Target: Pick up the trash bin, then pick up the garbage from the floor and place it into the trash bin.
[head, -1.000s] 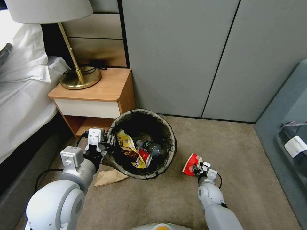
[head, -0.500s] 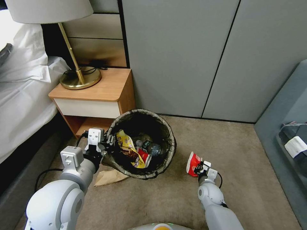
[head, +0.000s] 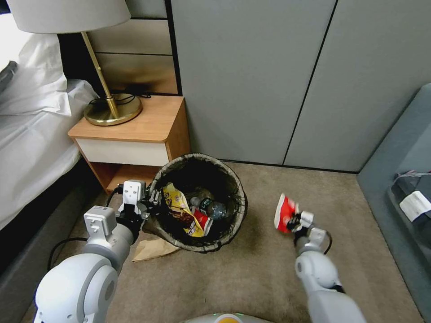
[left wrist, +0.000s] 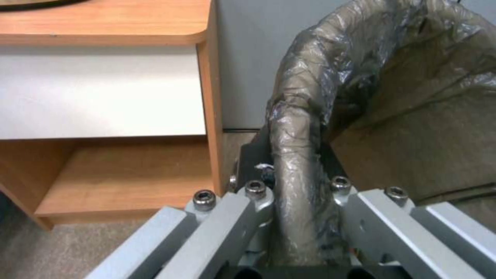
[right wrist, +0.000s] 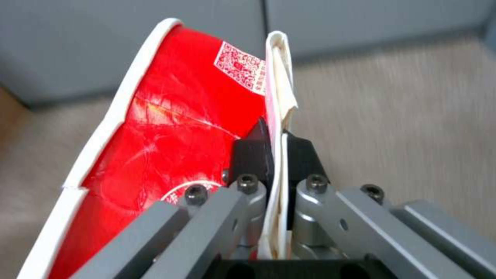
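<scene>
Mostly done: left gripper point(head: 150, 199) clamps trash bin point(head: 238, 190) rim; right gripper point(head: 292, 220) pinches red wrapper point(head: 285, 212); brown paper point(head: 152, 248), probably litter, remains.

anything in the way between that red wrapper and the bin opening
Nothing visible. The crumpled red-and-white wrapper, pinched in the right tool, has bare beige carpet between it and the round bag-lined trash bin, whose open mouth tilts toward the robot, rim held by the left tool.
</scene>
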### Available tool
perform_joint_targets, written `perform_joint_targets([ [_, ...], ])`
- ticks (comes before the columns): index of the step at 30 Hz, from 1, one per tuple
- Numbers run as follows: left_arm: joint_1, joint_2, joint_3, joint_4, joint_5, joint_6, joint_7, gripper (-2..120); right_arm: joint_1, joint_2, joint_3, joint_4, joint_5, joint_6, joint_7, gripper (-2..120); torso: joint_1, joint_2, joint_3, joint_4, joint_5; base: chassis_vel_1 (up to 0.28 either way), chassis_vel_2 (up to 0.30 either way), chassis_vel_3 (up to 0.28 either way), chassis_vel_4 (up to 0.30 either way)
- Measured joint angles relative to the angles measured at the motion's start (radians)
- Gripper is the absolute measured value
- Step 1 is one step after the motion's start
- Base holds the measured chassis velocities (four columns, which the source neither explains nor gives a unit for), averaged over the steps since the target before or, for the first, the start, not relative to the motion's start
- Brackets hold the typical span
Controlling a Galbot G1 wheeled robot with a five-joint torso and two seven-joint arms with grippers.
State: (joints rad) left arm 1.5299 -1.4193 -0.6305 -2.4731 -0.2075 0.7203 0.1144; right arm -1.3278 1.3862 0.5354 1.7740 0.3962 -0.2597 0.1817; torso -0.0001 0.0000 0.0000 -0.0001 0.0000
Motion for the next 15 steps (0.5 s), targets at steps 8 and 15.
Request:
perform_joint_targets([
  [8,0.001,0.001,0.004,0.0,0.002,-0.001,0.0,3,-0.041,-0.08,0.001,0.304,0.063,-0.076,-0.023,0,0.0,0.0,0.0,0.0001,0.0,0.0,0.0,0.0,0.0],
  [15,0.0,0.002,0.01,0.001,0.006,-0.001,0.001,3,-0.006,-0.142,-0.056,0.497,0.097,-0.147,-0.064,0,0.0,0.0,0.0,0.0003,0.0,0.0,0.0,0.0,0.0],
])
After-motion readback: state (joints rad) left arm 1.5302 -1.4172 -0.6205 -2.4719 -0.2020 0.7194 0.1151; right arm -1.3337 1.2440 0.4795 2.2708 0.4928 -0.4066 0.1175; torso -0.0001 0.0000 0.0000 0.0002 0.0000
